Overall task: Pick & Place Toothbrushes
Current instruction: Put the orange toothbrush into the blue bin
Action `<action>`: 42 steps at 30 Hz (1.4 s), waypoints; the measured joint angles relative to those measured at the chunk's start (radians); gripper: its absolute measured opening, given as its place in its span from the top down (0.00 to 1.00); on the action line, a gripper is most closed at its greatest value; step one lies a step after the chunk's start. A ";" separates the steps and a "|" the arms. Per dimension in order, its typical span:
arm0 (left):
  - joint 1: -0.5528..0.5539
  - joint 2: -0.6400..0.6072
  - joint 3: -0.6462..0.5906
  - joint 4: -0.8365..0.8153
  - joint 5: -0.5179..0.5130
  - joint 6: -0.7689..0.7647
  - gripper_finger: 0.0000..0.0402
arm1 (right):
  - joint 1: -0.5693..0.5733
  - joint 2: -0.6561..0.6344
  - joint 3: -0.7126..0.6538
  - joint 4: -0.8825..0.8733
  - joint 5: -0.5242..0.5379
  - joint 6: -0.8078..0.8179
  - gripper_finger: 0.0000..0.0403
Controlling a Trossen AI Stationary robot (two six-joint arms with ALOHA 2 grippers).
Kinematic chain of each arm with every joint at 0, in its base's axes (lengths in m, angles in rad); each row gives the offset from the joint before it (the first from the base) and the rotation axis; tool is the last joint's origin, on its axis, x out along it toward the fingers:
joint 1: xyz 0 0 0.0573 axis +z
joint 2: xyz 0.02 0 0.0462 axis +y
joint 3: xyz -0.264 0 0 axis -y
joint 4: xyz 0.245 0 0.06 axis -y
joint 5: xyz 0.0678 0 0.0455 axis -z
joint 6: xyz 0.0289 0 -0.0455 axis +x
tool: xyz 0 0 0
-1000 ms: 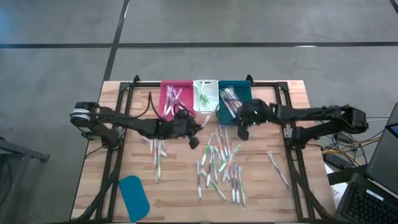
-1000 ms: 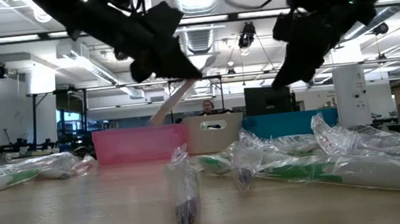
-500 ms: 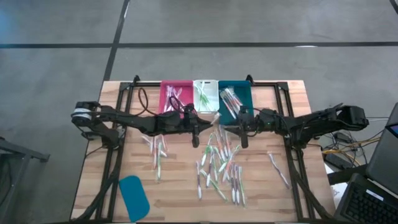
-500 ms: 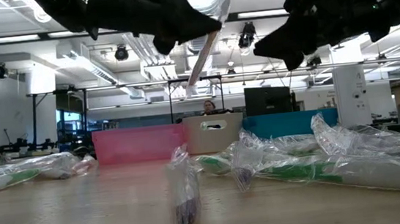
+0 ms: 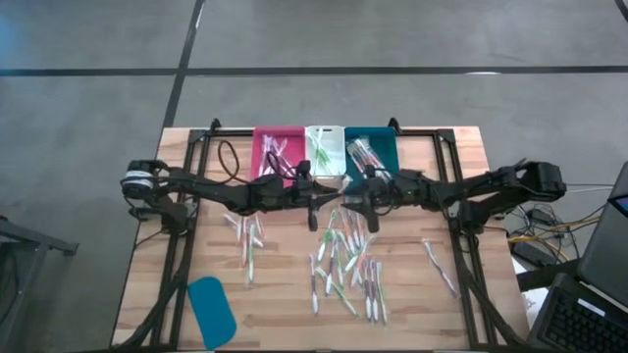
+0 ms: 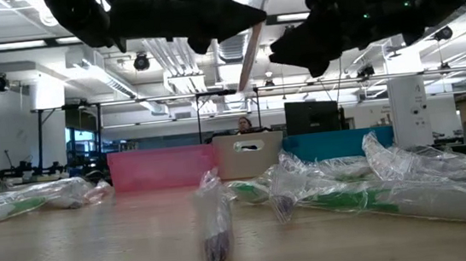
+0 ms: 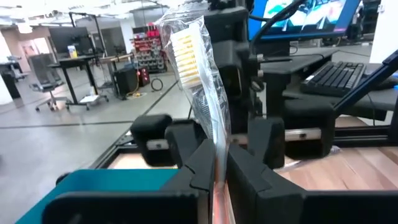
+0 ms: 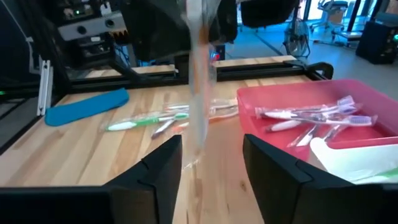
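My left gripper (image 5: 316,203) is over the table's middle, shut on one clear-wrapped toothbrush (image 7: 186,50) that stands nearly upright, bristle head up. In the low view the toothbrush (image 6: 250,39) slants up beside it. My right gripper (image 5: 359,203) faces the left one from the table's right, open. Its fingers (image 7: 155,134) stand on either side of the toothbrush (image 8: 199,93) without touching it. Many more toothbrushes (image 5: 348,260) lie loose on the wood. Others lie in the pink bin (image 5: 278,152), the white bin (image 5: 324,149) and the teal bin (image 5: 371,154). My left gripper pinches the wrapped toothbrush's handle (image 7: 219,140), well below the bristle head, between its two fingers. The fingers come level from the table's left and lie across the handle. The toothbrush is lifted clear of the table, nearly upright, with its head above the fingers.
The three bins stand in a row at the table's far edge, just beyond both grippers. A flat teal lid (image 5: 211,309) lies at the near left. The black frame rails (image 5: 186,226) run along both sides. Bare wood shows at the near right (image 5: 471,314).
My right gripper has come from over the teal bin toward the table's left, levelling out, and now faces the left gripper. My left gripper has tipped up to level. Its toothbrush has swung from hanging aslant below the fingers to standing nearly upright above them.
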 joint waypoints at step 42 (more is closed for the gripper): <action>0.000 -0.006 0.008 -0.080 -0.067 0.020 0.55 | 0.025 0.166 0.167 -0.119 0.005 -0.040 0.94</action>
